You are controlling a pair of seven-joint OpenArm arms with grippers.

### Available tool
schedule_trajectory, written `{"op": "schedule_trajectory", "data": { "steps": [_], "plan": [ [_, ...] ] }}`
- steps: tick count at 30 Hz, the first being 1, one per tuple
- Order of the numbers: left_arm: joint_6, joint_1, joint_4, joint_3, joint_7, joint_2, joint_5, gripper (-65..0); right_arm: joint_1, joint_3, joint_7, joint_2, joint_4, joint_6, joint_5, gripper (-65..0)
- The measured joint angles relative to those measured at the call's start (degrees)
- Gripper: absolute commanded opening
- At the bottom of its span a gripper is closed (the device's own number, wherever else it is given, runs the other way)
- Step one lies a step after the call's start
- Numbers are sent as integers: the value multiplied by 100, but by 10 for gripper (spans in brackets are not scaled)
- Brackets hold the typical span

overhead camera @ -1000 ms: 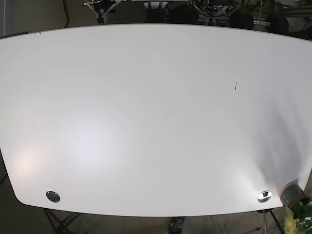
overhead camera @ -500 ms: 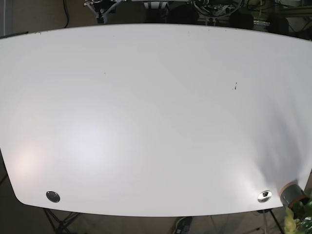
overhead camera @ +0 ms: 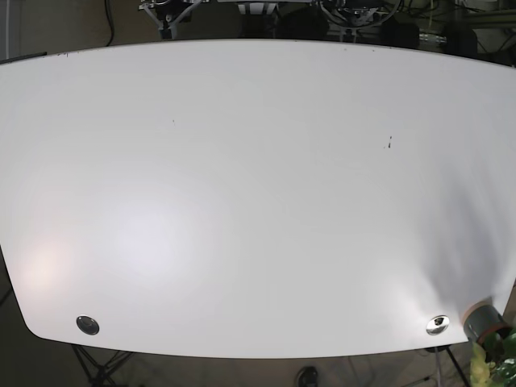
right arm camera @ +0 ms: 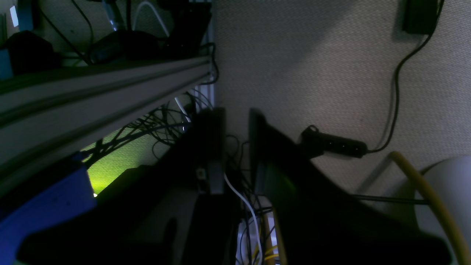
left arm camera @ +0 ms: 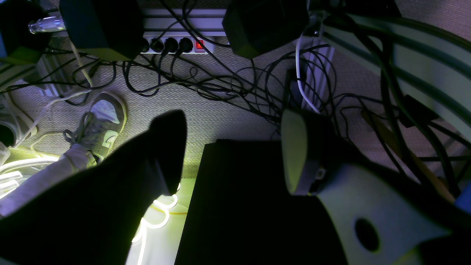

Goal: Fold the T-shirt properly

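The T-shirt is out of view in every frame. The white table (overhead camera: 258,201) lies bare in the base view, with neither gripper over it. In the left wrist view my left gripper (left arm camera: 232,143) hangs open above the carpeted floor, with nothing between its fingers. In the right wrist view my right gripper (right arm camera: 237,147) also points at the floor. Its dark fingers (right arm camera: 211,147) stand close together with a narrow gap between them, and they hold nothing.
Tangled cables and a power strip (left arm camera: 173,44) cover the floor under the left gripper, beside a person's shoe (left arm camera: 99,121). An aluminium beam (right arm camera: 92,92) runs past the right gripper. A potted plant (overhead camera: 484,321) sits at the table's near right corner.
The table stays the same. A shoe seen below the table's front edge has shifted slightly right.
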Motion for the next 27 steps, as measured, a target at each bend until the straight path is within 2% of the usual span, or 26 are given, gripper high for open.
{"op": "schedule_trajectory", "data": {
  "steps": [11,19,27],
  "plan": [
    [0,0,0,0,0,0,0,-281,-96,0,2,-44,39,-2,0,-549],
    [0,61,55,0,2,0,0,-281,-671,-4,-33,-109,874,15,-15,-549],
    [0,459,732,0,9,-2,0,-281,-1062,-4,-44,-109,1405,2,-17,-549]
  ]
}}
